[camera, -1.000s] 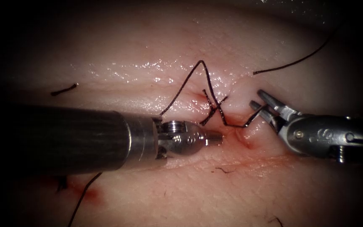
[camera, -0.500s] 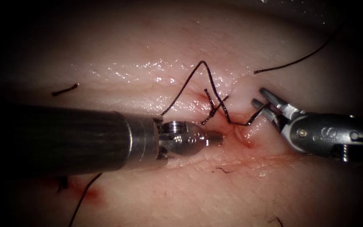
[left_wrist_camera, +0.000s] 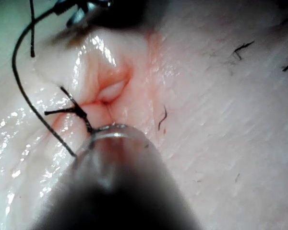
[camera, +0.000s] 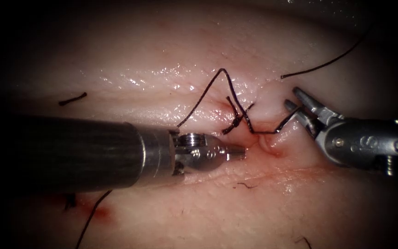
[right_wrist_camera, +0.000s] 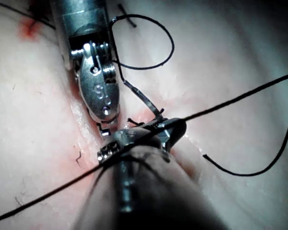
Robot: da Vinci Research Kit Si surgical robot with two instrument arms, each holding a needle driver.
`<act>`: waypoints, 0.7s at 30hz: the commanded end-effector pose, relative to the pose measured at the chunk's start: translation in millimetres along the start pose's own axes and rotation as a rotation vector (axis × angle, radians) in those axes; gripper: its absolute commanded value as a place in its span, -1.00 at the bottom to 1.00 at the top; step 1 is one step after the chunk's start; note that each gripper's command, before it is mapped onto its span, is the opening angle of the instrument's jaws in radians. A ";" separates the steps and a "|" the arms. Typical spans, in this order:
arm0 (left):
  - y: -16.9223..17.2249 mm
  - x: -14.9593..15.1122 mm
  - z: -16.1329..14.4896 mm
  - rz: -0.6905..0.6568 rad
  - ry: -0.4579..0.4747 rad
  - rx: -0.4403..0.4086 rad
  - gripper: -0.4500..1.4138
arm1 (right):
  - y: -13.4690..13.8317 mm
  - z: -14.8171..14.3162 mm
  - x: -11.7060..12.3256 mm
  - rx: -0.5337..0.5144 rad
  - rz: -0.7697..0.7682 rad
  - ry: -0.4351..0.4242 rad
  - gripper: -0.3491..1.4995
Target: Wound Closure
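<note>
**A:** Where the cut (camera: 269, 148) gapes in the tissue (camera: 171, 46), what lies beside it?

**B:** A knot (camera: 238, 121), just left of the gap, with two short ends sticking out of it. The thread (camera: 266, 133) runs past the knot to the right, low over the gap, then bends up into the right tool (camera: 292, 98).

**A:** Does the right tool grip it?

**B:** Yes, by the needle at its end. Its jaws stand narrow, tips a little apart, and the needle sits between them, further back from the tips. The tool is right of the cut and just above the tissue.

**A:** And the left tool (camera: 238, 154)?

**B:** Its jaws are closed and hold nothing. The tip lies just left of the gap, close below the knot; I cannot tell whether it touches the tissue.

**A:** Any thread near it?

**B:** The same strand rises past the knot to a sharp peak and comes down behind the left tool's wrist. In the right wrist view it curls in a loop beside that wrist.

**A:** Anything else?

**B:** A loose strand (camera: 321, 69) at the upper right, a stray piece (camera: 72, 98) far left of the cut, and red fluid (camera: 98, 213) below the left shaft.
</note>
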 end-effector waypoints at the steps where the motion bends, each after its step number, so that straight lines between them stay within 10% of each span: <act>1: 0.0 0.0 0.6 0.000 0.001 -0.002 -1.00 | -0.6 0.7 0.1 0.000 0.006 0.002 -1.00; 10: 0.1 0.2 0.2 -0.003 0.002 -0.006 -1.00 | 1.0 1.6 -3.0 0.017 0.621 0.084 -1.00; 21: 0.1 0.2 -0.1 -0.003 0.003 -0.009 -1.00 | 1.4 2.5 -5.6 0.037 0.928 0.034 -1.00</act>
